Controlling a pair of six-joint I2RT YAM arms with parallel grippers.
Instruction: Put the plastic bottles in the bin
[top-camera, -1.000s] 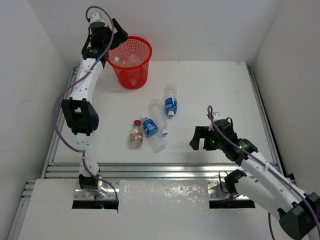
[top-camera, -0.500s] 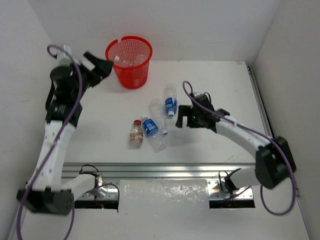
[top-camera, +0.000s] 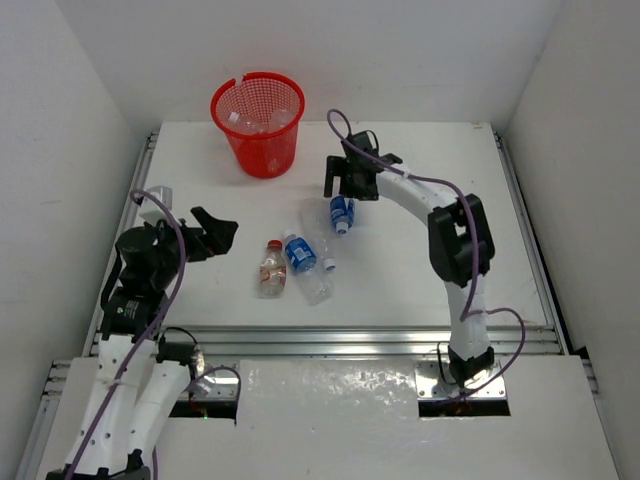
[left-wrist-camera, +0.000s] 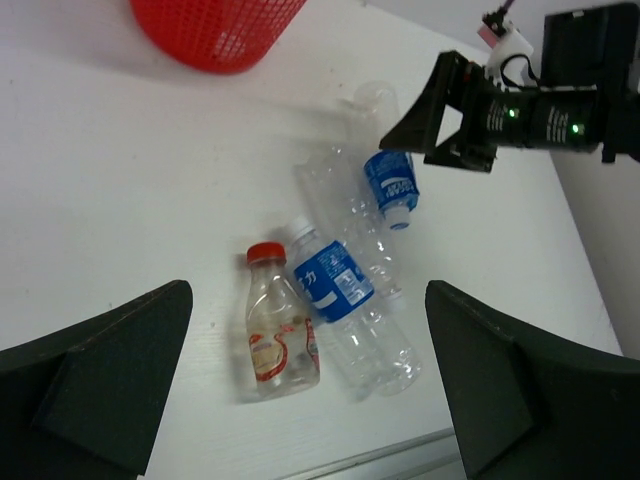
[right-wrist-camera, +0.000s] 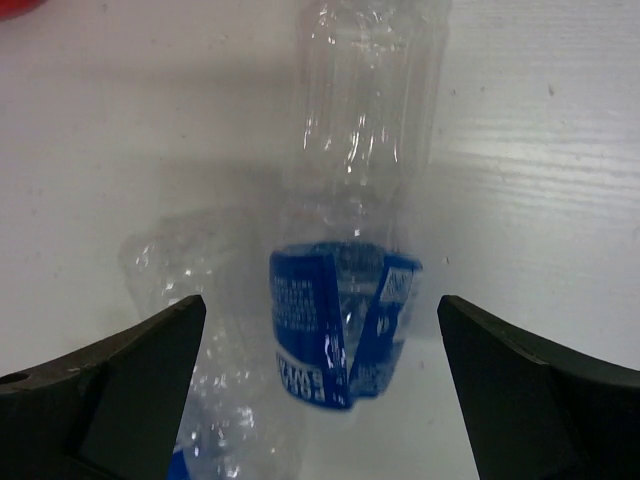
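Now drawn back to lower left from round red mesh plastic bin (top-camera: 262, 150) at upper left: left claw (top-camera: 222, 232), released, empty. Swung to centre, right claw (top-camera: 340, 188), likewise released, poised over small clear blue-labelled plastic bottle (top-camera: 342, 212) lying on white tabletop (top-camera: 520, 200); next pickup likely.

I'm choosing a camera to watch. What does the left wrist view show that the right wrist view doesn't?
Left wrist only: the red-capped bottle, the bin's mesh and the right gripper, open. Right wrist only: label print up close. Both: the blue-labelled bottle below that gripper and a clear bottle beside it.
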